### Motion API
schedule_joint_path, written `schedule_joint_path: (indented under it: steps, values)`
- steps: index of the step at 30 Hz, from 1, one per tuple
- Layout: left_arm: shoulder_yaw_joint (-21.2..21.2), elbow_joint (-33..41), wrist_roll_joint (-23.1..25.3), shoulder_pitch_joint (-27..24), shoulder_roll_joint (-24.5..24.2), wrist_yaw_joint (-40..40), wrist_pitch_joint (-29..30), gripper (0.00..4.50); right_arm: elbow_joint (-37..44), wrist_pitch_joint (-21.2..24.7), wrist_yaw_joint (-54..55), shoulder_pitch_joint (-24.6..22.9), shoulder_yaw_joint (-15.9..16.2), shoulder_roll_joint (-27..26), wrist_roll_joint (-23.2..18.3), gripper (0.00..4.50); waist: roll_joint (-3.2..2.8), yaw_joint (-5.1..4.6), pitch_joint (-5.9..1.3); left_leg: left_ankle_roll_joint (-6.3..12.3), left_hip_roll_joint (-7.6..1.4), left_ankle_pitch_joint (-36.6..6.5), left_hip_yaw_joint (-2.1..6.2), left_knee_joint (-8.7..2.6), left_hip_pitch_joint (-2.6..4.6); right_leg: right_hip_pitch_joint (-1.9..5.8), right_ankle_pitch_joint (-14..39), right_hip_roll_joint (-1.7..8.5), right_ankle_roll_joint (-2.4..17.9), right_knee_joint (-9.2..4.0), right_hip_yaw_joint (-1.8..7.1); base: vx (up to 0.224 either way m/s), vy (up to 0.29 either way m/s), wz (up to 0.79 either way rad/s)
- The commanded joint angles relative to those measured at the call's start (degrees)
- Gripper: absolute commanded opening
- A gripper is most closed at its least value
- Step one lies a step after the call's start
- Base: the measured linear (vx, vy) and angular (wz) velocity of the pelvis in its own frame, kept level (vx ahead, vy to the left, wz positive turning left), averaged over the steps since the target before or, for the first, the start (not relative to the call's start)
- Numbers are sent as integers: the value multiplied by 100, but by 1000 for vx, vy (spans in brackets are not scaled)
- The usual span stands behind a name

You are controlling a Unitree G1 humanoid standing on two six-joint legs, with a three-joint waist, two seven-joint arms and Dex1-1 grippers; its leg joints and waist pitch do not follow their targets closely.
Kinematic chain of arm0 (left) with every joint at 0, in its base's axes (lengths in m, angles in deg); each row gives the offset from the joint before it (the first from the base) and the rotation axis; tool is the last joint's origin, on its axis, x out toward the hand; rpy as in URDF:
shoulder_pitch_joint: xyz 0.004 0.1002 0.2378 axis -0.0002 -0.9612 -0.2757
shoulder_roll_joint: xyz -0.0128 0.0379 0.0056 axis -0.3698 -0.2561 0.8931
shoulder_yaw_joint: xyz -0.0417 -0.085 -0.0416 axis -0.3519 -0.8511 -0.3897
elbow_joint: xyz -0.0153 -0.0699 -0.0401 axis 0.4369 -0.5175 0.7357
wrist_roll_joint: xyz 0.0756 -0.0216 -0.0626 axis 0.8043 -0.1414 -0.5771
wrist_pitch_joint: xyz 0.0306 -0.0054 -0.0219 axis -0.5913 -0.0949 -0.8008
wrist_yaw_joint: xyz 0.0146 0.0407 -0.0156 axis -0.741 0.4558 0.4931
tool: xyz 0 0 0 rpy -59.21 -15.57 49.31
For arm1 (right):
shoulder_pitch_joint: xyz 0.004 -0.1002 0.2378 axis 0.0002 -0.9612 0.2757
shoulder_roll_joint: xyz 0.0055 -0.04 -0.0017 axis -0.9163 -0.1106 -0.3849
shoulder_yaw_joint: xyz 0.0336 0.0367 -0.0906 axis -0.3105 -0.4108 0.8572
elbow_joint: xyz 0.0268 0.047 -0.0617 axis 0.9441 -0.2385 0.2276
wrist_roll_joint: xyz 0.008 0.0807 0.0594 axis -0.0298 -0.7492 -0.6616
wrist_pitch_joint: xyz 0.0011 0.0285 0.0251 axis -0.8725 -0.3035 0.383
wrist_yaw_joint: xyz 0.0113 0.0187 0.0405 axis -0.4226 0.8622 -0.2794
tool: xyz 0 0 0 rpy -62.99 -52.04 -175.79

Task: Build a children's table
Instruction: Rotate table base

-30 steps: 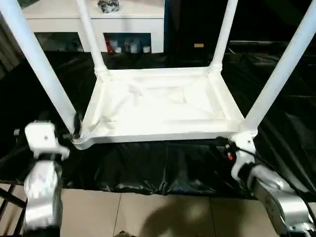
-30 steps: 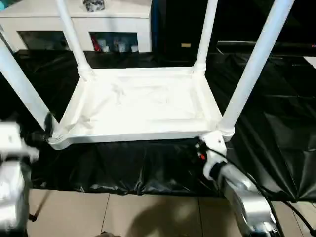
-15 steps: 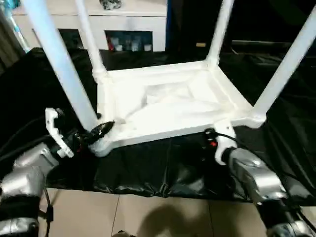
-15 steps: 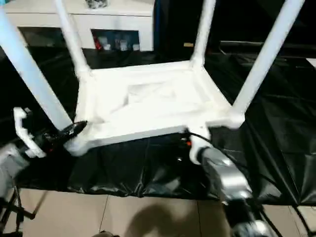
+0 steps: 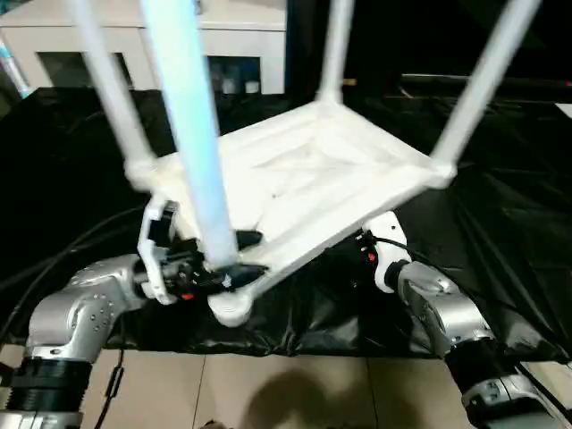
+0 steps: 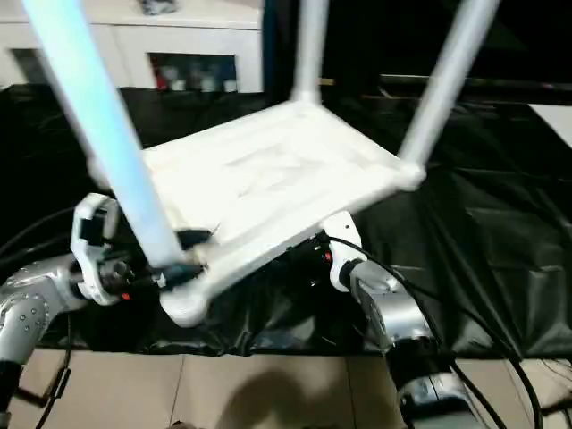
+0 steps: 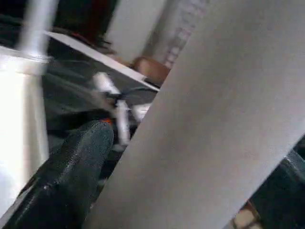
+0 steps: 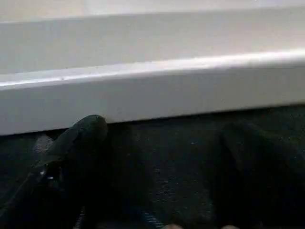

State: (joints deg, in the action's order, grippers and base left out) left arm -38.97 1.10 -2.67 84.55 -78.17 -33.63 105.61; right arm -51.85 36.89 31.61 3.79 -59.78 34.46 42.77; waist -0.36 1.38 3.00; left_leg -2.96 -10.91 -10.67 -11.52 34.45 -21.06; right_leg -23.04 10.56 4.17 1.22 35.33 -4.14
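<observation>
Left gripper, lower left of the left eye view: black fingers spread wide around the foot of the nearest leg, one finger on either side of the tube where it enters its corner socket; whether the pads actually press the plastic is not clear through the blur. Right gripper, lower centre-right of the head views beneath the table's edge: fingers spread wide, holding nothing, just under the long white rim.

The table stands upside down in mid-frame, all four legs pointing up, tilted so that its near-left corner rises and its right corner stays low. It is probably light, stiff moulded plastic with a smooth, somewhat slippery skin. Long legs give strong leverage on their sockets, so the sound places to hold are low on a leg by its socket, or along the ribbed rim.

It rests on a wrinkled black sheet; pale floor tiles along the bottom; a white cabinet at upper left.
</observation>
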Motion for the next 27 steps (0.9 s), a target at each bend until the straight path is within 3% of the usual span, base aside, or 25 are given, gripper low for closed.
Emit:
schedule_joint_path:
  steps: [1,5,12,17,23,27]
  values:
    - [289,322,-180,53,88,-89,142,446,-99,-196,-117,241,175,-244,29,450,3,26,-331,-42,-221,-1229,137,-430,34,309,1479,404,1182,-428,316,0,0,0]
    - [459,474,-256,142,245,-23,301,446,-510,-379,-245,501,198,-422,67,450,4,-23,-327,-48,-217,-1273,144,-426,42,298,1557,395,1190,-437,323,0,0,0]
    - [688,431,-144,333,524,49,333,446,-1235,-763,-398,838,116,-654,188,450,2,-81,-350,48,-218,-1166,127,-397,52,301,1191,382,1362,-408,327,0,0,0]
    - [653,127,86,524,669,197,39,446,-1454,-947,-237,898,82,-633,306,450,-14,-63,-350,54,-225,-1175,126,-404,75,292,1093,365,1385,-408,322,0,0,0]
    - [411,-471,435,845,679,456,-524,446,-1573,-1166,-203,934,-198,-352,223,450,35,-49,-358,71,-210,-1156,124,-392,63,309,1203,373,1279,-415,329,0,0,0]
    - [410,-830,650,1115,761,542,-823,446,-1426,-1228,-596,842,-287,-75,136,450,32,39,-357,143,-217,-1153,108,-379,90,299,1206,369,1270,-423,329,0,0,0]
